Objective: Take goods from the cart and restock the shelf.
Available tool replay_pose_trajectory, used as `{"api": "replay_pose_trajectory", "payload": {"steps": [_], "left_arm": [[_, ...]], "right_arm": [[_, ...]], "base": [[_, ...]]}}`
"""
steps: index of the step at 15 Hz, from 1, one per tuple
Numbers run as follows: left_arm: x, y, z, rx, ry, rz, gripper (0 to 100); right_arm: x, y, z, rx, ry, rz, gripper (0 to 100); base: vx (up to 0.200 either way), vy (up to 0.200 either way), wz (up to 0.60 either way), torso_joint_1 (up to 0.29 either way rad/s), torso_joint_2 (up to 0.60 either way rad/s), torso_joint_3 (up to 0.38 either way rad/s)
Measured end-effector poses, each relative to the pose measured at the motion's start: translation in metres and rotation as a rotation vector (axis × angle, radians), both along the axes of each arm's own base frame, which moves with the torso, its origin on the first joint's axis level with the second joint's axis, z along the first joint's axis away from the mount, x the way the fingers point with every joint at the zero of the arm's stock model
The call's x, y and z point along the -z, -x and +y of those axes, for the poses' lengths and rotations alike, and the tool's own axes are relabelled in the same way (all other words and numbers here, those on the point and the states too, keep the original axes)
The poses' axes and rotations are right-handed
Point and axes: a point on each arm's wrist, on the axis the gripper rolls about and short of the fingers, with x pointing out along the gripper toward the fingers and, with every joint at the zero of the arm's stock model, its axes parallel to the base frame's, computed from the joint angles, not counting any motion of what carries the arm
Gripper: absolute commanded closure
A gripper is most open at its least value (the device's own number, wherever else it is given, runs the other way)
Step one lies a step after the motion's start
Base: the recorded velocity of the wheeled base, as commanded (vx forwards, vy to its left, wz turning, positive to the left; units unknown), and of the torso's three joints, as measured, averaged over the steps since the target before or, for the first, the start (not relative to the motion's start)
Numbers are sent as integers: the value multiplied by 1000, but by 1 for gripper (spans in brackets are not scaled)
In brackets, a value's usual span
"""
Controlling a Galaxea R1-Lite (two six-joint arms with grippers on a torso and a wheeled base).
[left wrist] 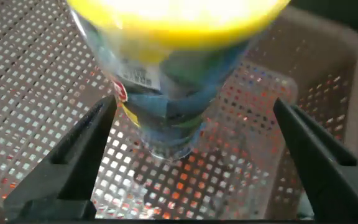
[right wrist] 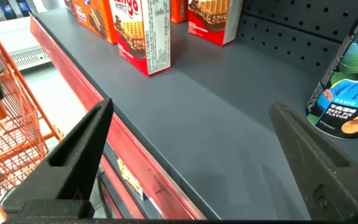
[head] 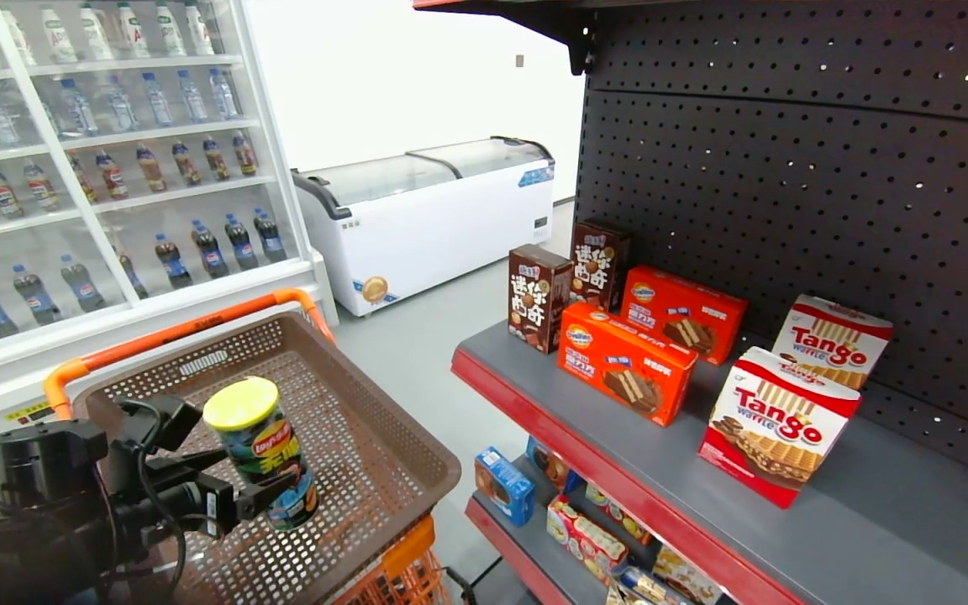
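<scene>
A chip can [head: 261,445] with a yellow lid stands in the brown perforated basket [head: 366,437] of the orange cart [head: 181,332]. My left gripper [head: 253,475] is around the can, one finger on each side. In the left wrist view the fingers [left wrist: 82,149] stand wide of the can [left wrist: 166,81] without touching it, so the gripper [left wrist: 194,109] is open. My right gripper [right wrist: 191,109] hangs open and empty over the grey shelf board [right wrist: 216,124]. A dark chip can [right wrist: 347,87] stands on that board beside it.
On the shelf [head: 534,378] stand two brown boxes [head: 539,298], two orange boxes [head: 625,363] and two red-and-white waffle boxes [head: 778,420]; bare board lies right of them. Lower shelves [head: 534,538] hold snacks. A drinks fridge [head: 97,168] and chest freezer [head: 434,210] stand behind the cart.
</scene>
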Motion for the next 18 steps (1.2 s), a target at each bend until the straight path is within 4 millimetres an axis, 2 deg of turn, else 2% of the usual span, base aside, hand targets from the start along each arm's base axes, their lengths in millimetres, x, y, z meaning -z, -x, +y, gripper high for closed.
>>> {"api": "replay_pose_trajectory", "payload": {"steps": [6,13,14,18], "left_arm": [[16,-11,2,37,-72,16,0],[15,-29,4,56,-125,-31,0],[15,-31,2,63,-118,-31,100],[14,-36,-2,77,-113,-40,100]], "right_arm": [[0,0,0,1,0,0,0],[0,0,0,1,0,0,0],[0,0,0,0,0,0,0],[0,0,0,0,0,0,0]], "base": [[0,0,0,0,0,0],[0,0,0,0,0,0],[0,0,0,0,0,0],[0,0,0,0,0,0]]}}
